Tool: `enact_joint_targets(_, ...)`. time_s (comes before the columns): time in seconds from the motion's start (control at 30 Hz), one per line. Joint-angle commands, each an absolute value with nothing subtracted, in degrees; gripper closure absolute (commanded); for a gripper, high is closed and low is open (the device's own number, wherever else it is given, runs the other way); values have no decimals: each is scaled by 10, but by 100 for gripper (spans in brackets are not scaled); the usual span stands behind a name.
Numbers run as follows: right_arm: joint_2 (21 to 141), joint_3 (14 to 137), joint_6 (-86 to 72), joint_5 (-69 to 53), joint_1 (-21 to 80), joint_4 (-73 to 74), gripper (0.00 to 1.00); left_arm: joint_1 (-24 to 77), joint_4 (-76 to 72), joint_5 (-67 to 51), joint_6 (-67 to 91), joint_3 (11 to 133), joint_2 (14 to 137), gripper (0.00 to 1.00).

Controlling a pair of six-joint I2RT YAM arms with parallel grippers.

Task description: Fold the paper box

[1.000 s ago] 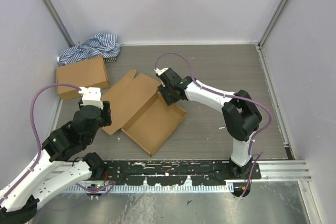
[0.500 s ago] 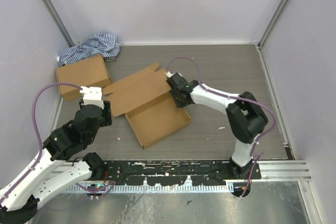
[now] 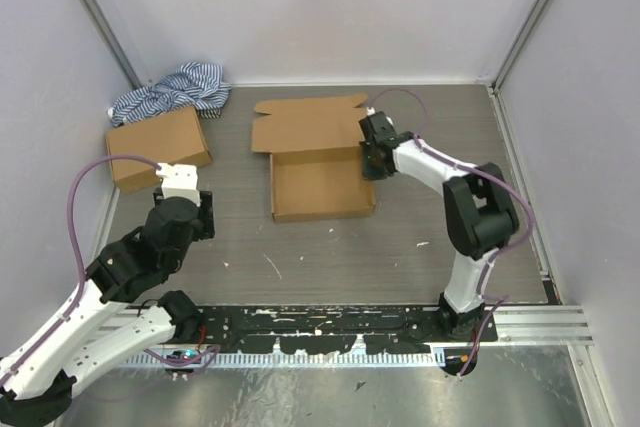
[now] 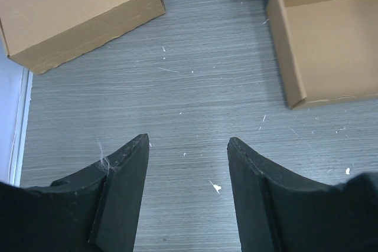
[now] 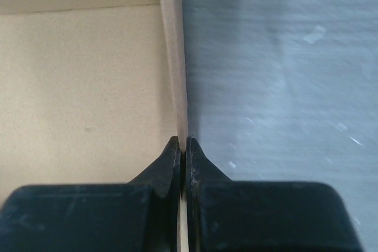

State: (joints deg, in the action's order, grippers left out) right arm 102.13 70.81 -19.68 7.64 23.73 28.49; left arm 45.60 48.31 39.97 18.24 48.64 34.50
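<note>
Brown paper box (image 3: pixel 320 183), shallow open tray, walls upright; lid flat behind; right wall pinched

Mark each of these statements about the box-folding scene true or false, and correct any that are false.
1. The right gripper is shut on a side wall of the paper box. True.
2. The striped cloth lies in the far left corner, beyond the closed cardboard box. True.
3. The left gripper holds the closed cardboard box. False: it is open and holds nothing, above a bare part of the table.
4. The lid is folded shut over the paper box. False: the lid lies open on the far side of the box.
</note>
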Motion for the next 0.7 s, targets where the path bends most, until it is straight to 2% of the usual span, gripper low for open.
enact_joint_targets(0.0,1082,783,-200,55,279,239,99,454,475,410,181,483,330,37)
enact_joint_targets(0.13,1082,788,-173,74,347,229,99,453,475,413,182,482,327,37)
enact_joint_targets(0.4,997,716,-151,65,463,219,99,452,475,403,178,486,345,37)
enact_joint_targets(0.57,972,681,-200,207,449,274,99,452,475,399,179,485,341,37)
enact_joint_targets(0.67,974,647,-248,173,365,273,99,451,461,392,181,483,337,37)
